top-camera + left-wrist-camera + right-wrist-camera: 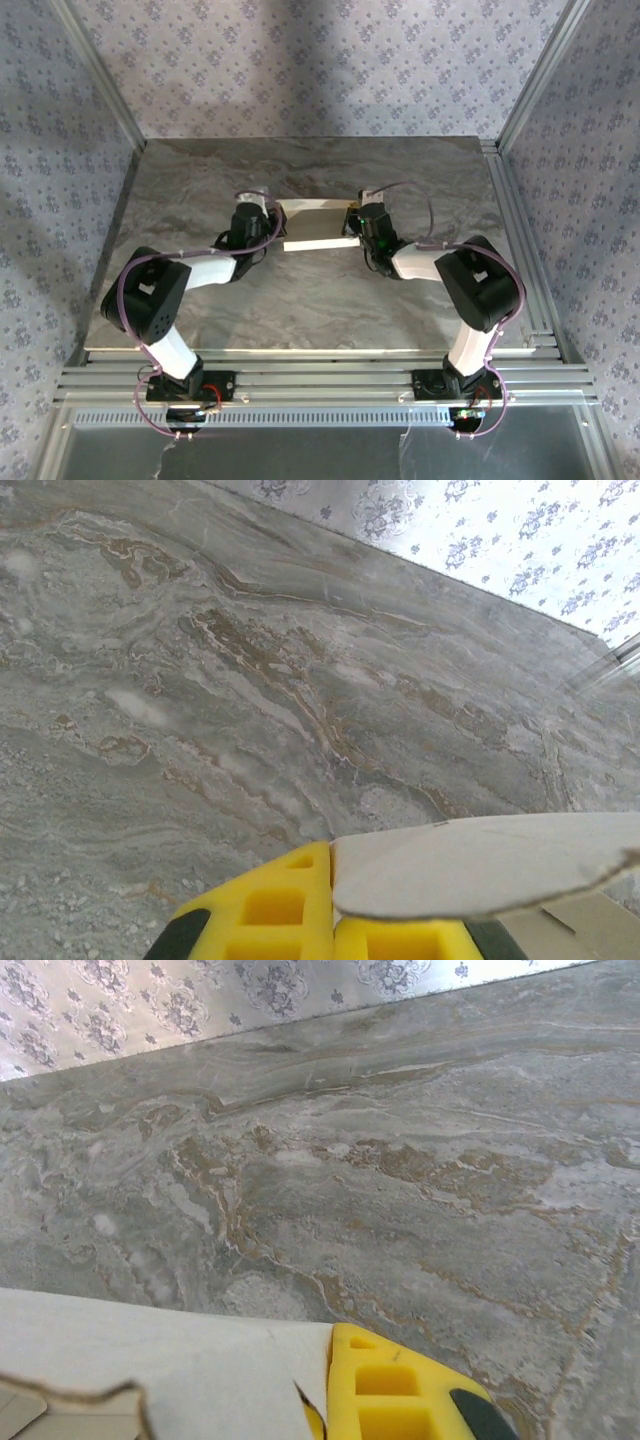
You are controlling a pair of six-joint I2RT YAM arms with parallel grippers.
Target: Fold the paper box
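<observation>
At the middle of the marble table (300, 310), one paper box (318, 226) is lying between two grippers. The left gripper (268, 218) is pinching its left flap, jaws pressed together; the right gripper (356, 224) is pinching its right flap likewise.

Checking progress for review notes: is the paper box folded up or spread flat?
Partly folded: the paper box shows differently lit faces from above, and wrist views show flaps overlapping lower layers. Fully closed: cannot tell.
</observation>
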